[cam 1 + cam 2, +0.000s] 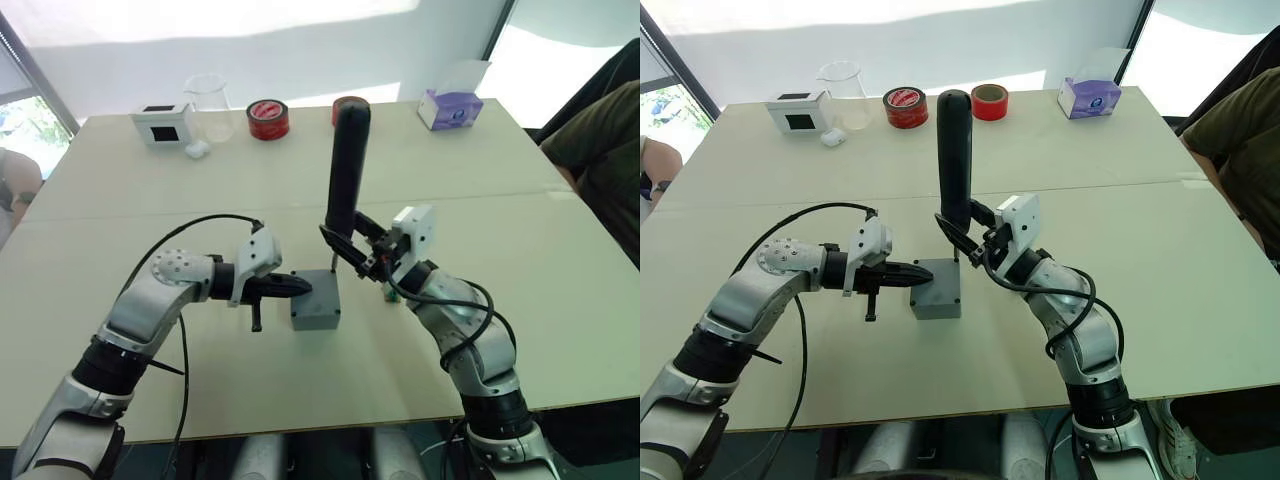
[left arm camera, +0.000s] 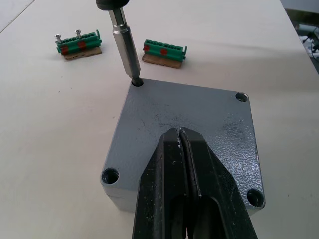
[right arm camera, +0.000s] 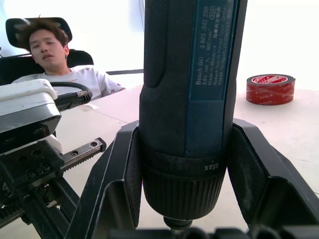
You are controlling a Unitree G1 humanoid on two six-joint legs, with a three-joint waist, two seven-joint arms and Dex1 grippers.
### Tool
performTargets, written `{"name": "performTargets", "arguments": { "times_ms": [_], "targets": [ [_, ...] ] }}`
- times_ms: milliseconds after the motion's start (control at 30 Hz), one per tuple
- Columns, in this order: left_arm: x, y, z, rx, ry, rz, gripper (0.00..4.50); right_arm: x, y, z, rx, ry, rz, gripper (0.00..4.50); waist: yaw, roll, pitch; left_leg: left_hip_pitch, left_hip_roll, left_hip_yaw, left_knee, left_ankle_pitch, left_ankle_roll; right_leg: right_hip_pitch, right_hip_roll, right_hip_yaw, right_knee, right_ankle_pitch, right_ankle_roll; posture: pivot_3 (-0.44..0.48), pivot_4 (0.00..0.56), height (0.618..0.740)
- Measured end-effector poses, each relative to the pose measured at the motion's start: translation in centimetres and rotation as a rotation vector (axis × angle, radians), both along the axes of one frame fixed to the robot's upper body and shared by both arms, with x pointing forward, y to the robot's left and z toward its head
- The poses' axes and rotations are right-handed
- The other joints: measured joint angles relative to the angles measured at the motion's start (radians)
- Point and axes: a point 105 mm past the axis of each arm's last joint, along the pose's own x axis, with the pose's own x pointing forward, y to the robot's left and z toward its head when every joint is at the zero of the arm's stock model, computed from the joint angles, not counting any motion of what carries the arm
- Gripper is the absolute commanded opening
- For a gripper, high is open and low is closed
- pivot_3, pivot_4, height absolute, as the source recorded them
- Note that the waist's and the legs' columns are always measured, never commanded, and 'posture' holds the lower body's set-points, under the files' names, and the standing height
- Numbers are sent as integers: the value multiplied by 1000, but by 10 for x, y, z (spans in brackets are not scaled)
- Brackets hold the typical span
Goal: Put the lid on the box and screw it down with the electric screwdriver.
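The grey lid (image 2: 194,107) sits on top of the grey box (image 1: 316,318) in the middle of the table. My left gripper (image 1: 300,287) is shut, and its fingers (image 2: 172,164) lie flat across the lid's top. My right gripper (image 1: 352,248) is shut on the black electric screwdriver (image 1: 346,165), which stands upright. The metal bit (image 2: 124,45) is down in the lid's far corner screw hole. The other three corner holes show as open.
Two green terminal blocks (image 2: 79,44) (image 2: 164,50) lie just to the right of the box. Along the far edge stand a white box with a black screen (image 1: 163,123), a beaker (image 1: 210,105), red tape rolls (image 1: 268,119) and a purple tissue box (image 1: 450,108). A person (image 1: 600,150) sits at the right.
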Motion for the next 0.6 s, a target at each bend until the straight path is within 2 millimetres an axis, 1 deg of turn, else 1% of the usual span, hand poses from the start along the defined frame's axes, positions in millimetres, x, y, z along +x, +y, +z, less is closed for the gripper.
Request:
{"name": "performTargets", "arguments": {
  "times_ms": [67, 167, 233, 400, 600],
  "targets": [
    [0, 0, -3, 13, -5, -2, 0, -2, -2, -6, -11, 18, -4, 1838, 0, 0, -1, 11, 0, 0, -2, -1, 2, 11, 0, 0, -3, -1, 0, 0, 150, 740],
    [1, 1, -7, 28, -7, 0, 0, -3, -4, -12, -21, 40, -16, 1838, 0, -3, -6, 24, 0, 0, -7, -2, 3, 23, 0, 0, -5, -2, -1, 0, 150, 740],
    [0, 2, -10, 34, -1, 2, 0, -3, -4, -15, -30, 51, -22, 1838, 0, -4, -10, 32, 0, 0, -14, -2, 2, 27, -1, 0, -11, -3, -1, 0, 150, 740],
    [1, 2, -13, 50, -3, 3, 0, -2, -2, -19, -45, 71, -33, 1838, -1, -4, -24, 33, 1, 0, -16, -2, 2, 27, 0, 0, -13, -3, -1, 0, 150, 740],
    [1, 1, -15, 53, -6, 1, 0, 2, 0, -21, -52, 86, -47, 1838, 1, -4, -31, 34, 1, 0, -17, -2, 2, 27, -1, 0, -14, -3, -1, 0, 150, 740]
  ]
}}
